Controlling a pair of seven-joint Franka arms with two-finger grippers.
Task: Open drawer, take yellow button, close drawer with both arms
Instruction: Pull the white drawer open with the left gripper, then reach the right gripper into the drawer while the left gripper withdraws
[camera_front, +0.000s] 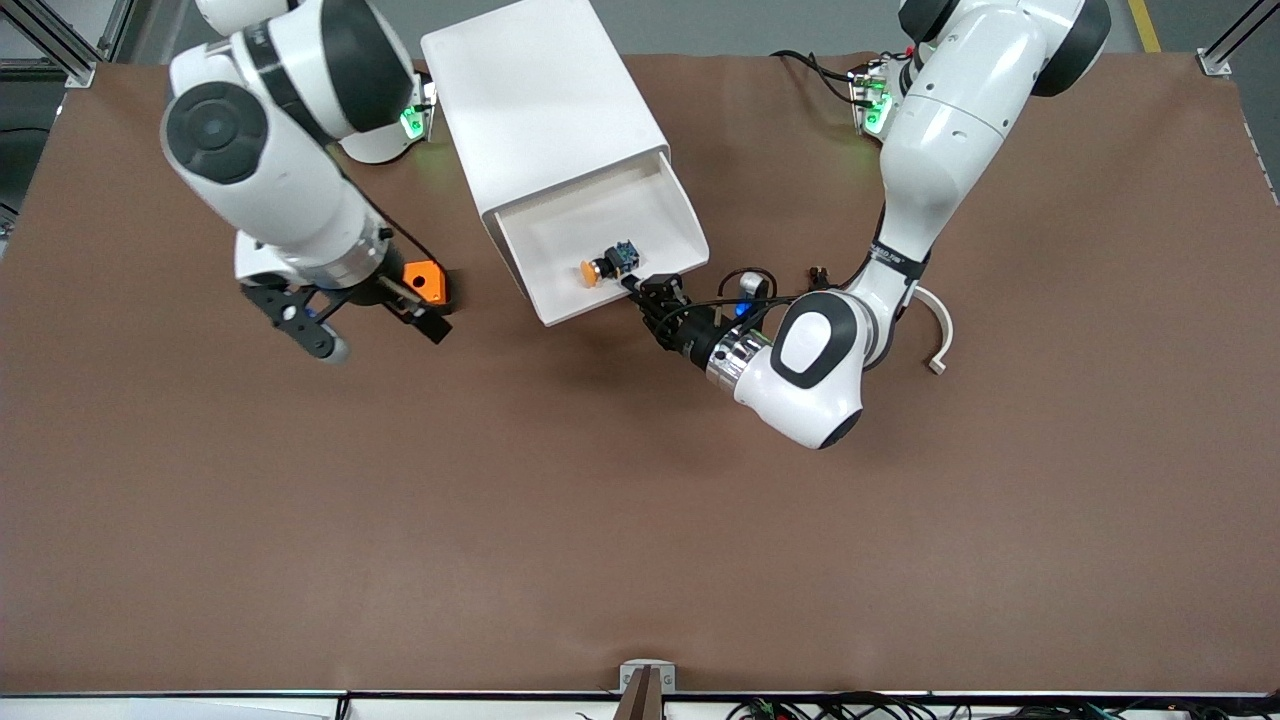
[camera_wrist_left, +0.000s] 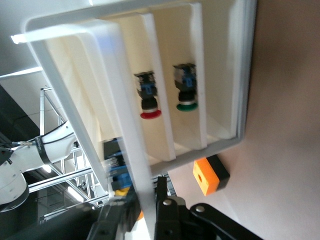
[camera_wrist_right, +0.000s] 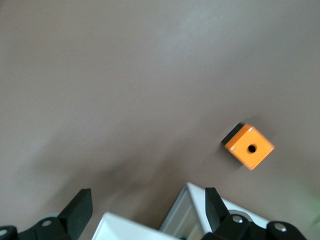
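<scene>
The uppermost drawer (camera_front: 560, 312) stands pulled out of the white cabinet (camera_front: 540, 100). The button (camera_front: 605, 266), with its orange cap and bluish block, lies inside it. My left gripper (camera_front: 648, 292) is shut on the drawer's front wall, at the end toward the left arm. In the left wrist view the wall (camera_wrist_left: 127, 145) runs between my fingers (camera_wrist_left: 167, 212), and the button's blue block (camera_wrist_left: 119, 175) shows just inside. My right gripper (camera_front: 365, 310) hangs open and empty over the table beside the orange cube (camera_front: 425, 282), which also shows in the right wrist view (camera_wrist_right: 249, 146).
The lower drawers hold a red-capped button (camera_wrist_left: 148, 97) and a green-capped one (camera_wrist_left: 186, 90). A white curved piece (camera_front: 940, 335) and a small black part (camera_front: 818, 272) lie on the brown table toward the left arm's end. A corner of the cabinet (camera_wrist_right: 125, 227) sits under the right gripper (camera_wrist_right: 147, 210).
</scene>
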